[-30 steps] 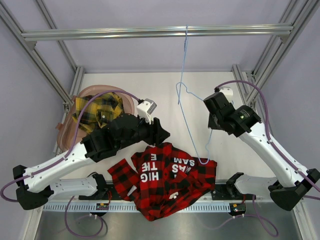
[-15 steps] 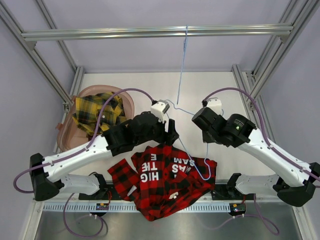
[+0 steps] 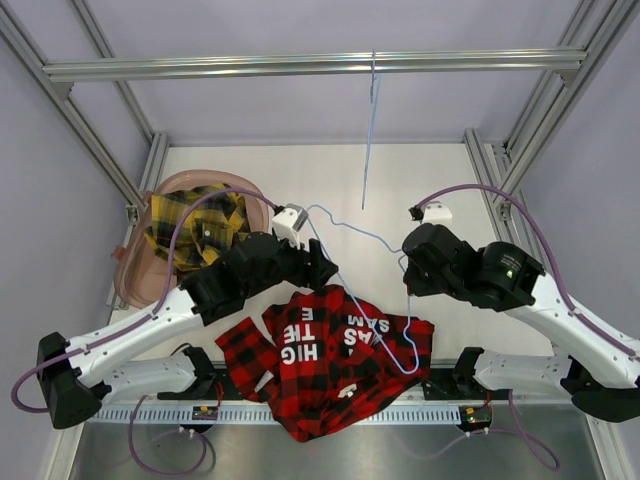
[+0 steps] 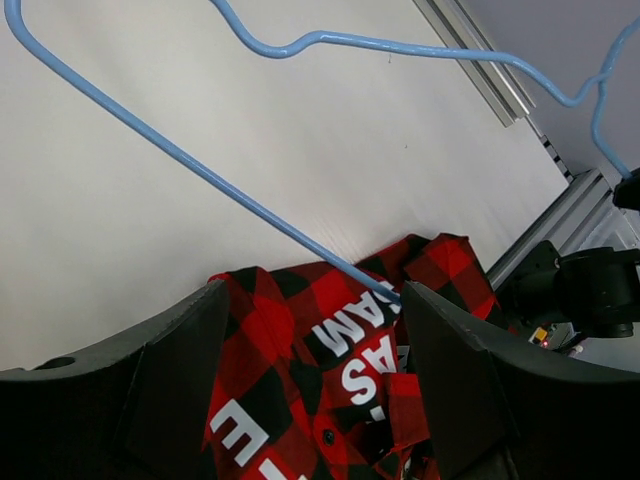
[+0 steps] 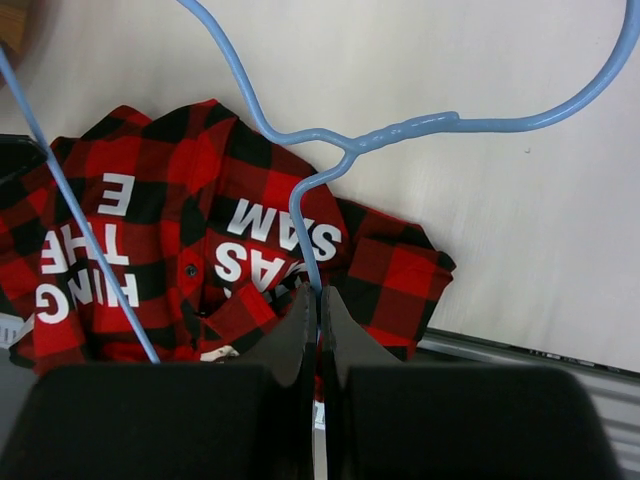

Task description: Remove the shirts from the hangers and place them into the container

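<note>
The right gripper [image 5: 318, 292] is pinched shut on the wire of a blue hanger [image 5: 480, 122], its two dark fingers meeting around a strand that drops down from the hanger's twisted neck. From that grip the hanger spreads wide and tilted above the table [image 3: 420, 180], one arm running up and left, the hook curving off to the right. A long straight side slants down across the red shirt [image 5: 150, 190]; whether the wire passes inside the cloth cannot be told. The red shirt lies crumpled at the near edge of the table between the two arm bases, its front up, white block letters showing. The left gripper [image 4: 312, 290] hovers just beside the shirt's far edge with its jaws spread wide and nothing between them; its fingers [image 4: 170, 390] frame the red plaid and the slanting wire that passes above it. Further left, well apart from the red shirt, the container [image 3: 128, 272] sits at the table's left edge with the yellow shirt [image 3: 195, 225] bundled inside it. At the back, a second hanger [image 3: 368, 140] hangs edge-on from the frame rail [image 3: 250, 66], bare, its lower end near the top of the held hanger.
</note>
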Controlling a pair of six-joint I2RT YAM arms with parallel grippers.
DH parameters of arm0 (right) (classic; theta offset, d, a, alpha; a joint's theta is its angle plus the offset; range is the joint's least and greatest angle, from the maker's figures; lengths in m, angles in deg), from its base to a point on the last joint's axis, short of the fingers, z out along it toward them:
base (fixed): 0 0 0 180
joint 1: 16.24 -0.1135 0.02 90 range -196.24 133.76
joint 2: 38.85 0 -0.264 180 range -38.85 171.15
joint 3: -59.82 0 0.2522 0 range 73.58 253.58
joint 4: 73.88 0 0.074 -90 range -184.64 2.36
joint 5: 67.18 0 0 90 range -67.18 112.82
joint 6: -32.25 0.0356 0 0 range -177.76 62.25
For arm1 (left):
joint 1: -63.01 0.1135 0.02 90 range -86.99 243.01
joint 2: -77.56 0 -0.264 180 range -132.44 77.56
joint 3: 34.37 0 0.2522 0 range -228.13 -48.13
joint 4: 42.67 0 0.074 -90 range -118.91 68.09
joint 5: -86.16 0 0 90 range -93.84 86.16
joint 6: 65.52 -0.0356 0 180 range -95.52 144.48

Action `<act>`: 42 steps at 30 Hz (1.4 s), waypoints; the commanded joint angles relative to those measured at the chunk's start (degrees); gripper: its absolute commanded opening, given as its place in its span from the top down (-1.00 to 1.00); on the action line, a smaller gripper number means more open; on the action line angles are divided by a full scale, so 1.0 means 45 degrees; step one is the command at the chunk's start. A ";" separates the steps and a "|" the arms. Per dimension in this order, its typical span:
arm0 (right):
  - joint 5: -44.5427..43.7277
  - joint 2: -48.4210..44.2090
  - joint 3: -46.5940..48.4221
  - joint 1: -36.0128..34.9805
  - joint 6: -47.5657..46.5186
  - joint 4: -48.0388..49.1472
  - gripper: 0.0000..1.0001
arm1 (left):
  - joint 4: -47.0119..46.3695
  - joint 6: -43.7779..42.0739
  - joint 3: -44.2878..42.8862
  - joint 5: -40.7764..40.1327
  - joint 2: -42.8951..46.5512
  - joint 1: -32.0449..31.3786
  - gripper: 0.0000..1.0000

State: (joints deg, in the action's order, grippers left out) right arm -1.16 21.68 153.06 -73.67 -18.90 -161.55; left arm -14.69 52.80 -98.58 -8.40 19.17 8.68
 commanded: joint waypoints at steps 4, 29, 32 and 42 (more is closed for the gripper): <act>0.0701 -0.0014 0.0521 -0.0148 -0.0176 0.1013 1.00 | -0.1968 -0.0179 0.0568 0.0095 0.0339 -0.0018 -0.33; 0.1151 -0.0756 -0.0280 -0.0148 -0.1582 0.3201 1.00 | -0.2652 0.0992 0.0138 0.2495 0.1491 0.0061 1.00; 0.1286 -0.1222 -0.0455 -0.0148 -0.1855 0.3786 0.99 | -0.2807 0.1168 0.0235 0.2984 0.1608 0.0061 1.00; 0.3199 -0.2299 -0.0904 -0.0148 -0.2812 0.5525 0.85 | -0.2671 0.1168 0.0334 0.2048 0.1024 0.0139 1.00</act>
State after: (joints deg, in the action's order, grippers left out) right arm 8.78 12.37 148.91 -74.11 -29.90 -148.79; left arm -28.70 58.63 -98.15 -1.54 25.97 9.69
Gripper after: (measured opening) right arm 0.077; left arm 0.037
